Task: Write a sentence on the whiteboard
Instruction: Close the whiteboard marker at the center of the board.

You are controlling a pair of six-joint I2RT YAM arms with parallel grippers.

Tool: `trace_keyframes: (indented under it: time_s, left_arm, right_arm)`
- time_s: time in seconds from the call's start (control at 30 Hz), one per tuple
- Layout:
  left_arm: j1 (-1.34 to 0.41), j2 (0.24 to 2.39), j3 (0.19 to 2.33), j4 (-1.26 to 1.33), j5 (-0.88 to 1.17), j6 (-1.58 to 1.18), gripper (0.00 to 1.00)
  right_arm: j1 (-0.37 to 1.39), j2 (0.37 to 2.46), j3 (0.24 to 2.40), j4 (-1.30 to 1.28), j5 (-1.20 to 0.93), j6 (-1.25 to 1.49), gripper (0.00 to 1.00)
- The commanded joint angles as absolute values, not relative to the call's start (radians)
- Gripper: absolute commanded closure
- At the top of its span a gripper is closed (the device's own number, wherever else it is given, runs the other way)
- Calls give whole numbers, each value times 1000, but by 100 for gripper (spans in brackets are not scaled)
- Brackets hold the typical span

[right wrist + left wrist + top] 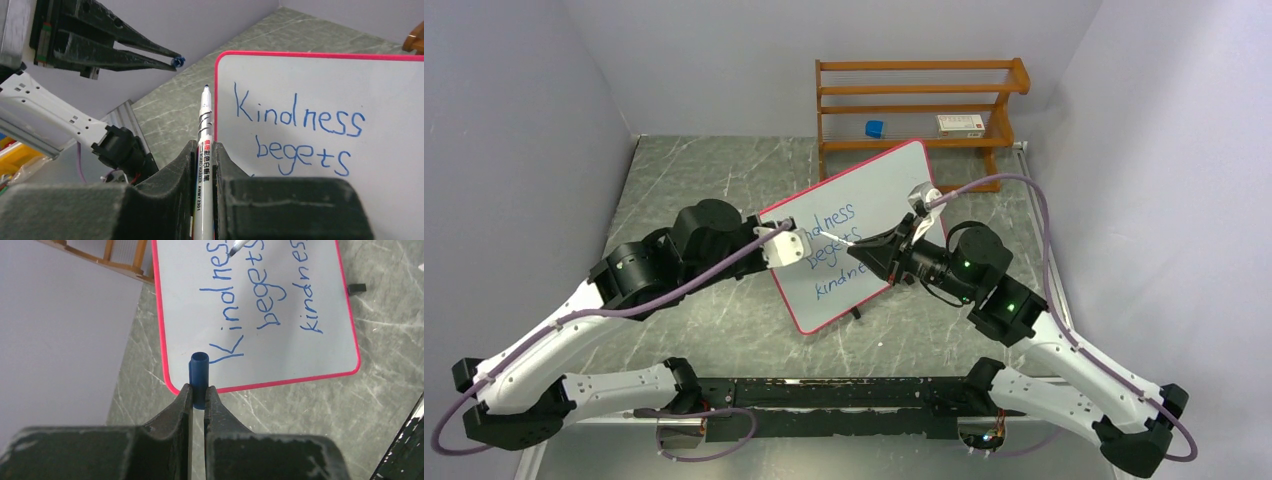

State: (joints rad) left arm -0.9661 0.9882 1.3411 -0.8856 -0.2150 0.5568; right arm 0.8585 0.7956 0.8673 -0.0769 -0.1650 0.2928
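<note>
The table (704,180) under me is grey stone-look, veined with white. It runs back to plain pale walls (514,120) that close in on the left, right and far sides. Against the back wall stands a wooden rack (914,66) of slatted shelves. On one shelf are a small blue object (874,128) and, further right, a flat white box (961,124). A dark rail (824,395) runs along the near edge between my two bases.

The whiteboard (889,185) sits on the middle of the table, turned at an angle, with its far corner near the foot of the rack. Its red-pink rim is plain to see, and one small black foot (357,288) sticks out along an edge. The sentence (267,300) is on it in blue script: "Kindness", then "begets", then a third line starting "kindnes", whose end is out of view.

My left hand (198,391) is at the board's left corner, its fingers pressed onto a blue marker cap (199,372) that stands up between the tips.

My right hand (204,147) is over the board's right side, pinching a white marker (205,120) with its dark tip pointing left toward my left hand. From my left wrist that tip shows over the end of "Kindness". I cannot tell whether it touches the surface.
</note>
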Motion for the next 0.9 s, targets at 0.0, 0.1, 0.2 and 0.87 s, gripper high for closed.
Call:
trace_keyframes:
  time_s: [0.0,0.1,0.2,0.87]
  left_arm:
    - [-1031,1017,1396,-946,-297,639,95]
    - [-1093,1043,1409,-972,-341,656,95]
    - [-1137,1061,1424,-984,-371,671,95]
    - [-1213,1064,1401,-960,-456,732,95]
  right_arm:
    - [856,825,921,-45,-244,307,100]
    - [855,847,937,-49,-281,304,100]
    - [856,863,940,-47,-310,302,100]
    - [856,916,966,-87,-376,268,100]
